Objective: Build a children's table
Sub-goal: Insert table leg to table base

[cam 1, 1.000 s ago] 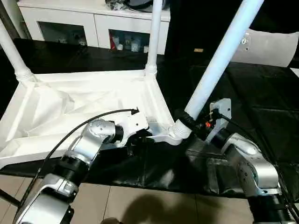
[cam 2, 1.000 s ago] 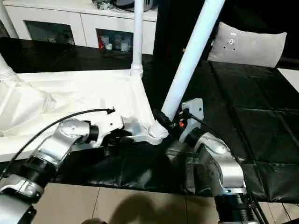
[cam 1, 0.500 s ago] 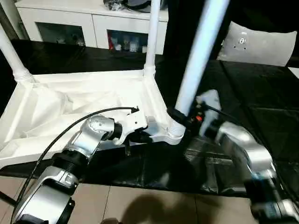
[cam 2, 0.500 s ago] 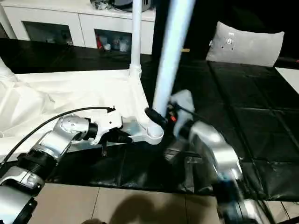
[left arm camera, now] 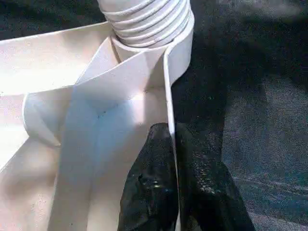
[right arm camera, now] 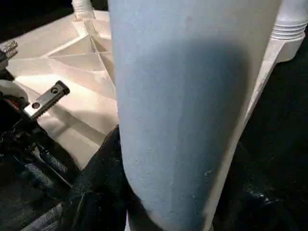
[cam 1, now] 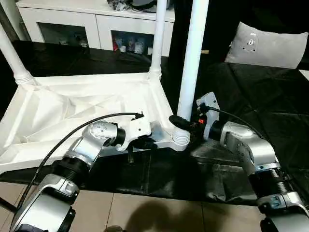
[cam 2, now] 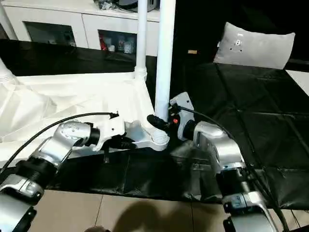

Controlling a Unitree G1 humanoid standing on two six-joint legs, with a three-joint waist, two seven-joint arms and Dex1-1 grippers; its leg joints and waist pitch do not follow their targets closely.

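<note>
Our left tool (cam 1: 145, 143) pinches the near rim of the upturned table top (cam 1: 72, 106), just beside the near corner socket (cam 1: 181, 140), where our right tool (cam 1: 182, 123) grips the upright leg (cam 1: 192, 58) low down. Beyond the top stand a white cabinet (cam 1: 96, 24) and a pale cushion (cam 1: 268, 46).

In the left wrist view, both fingers (left arm camera: 154, 187) clamp the thin rim wall below the ribbed socket (left arm camera: 149, 21).

In the right wrist view, the leg (right arm camera: 192, 106) sits between our tool's black fingers (right arm camera: 103, 178).
</note>
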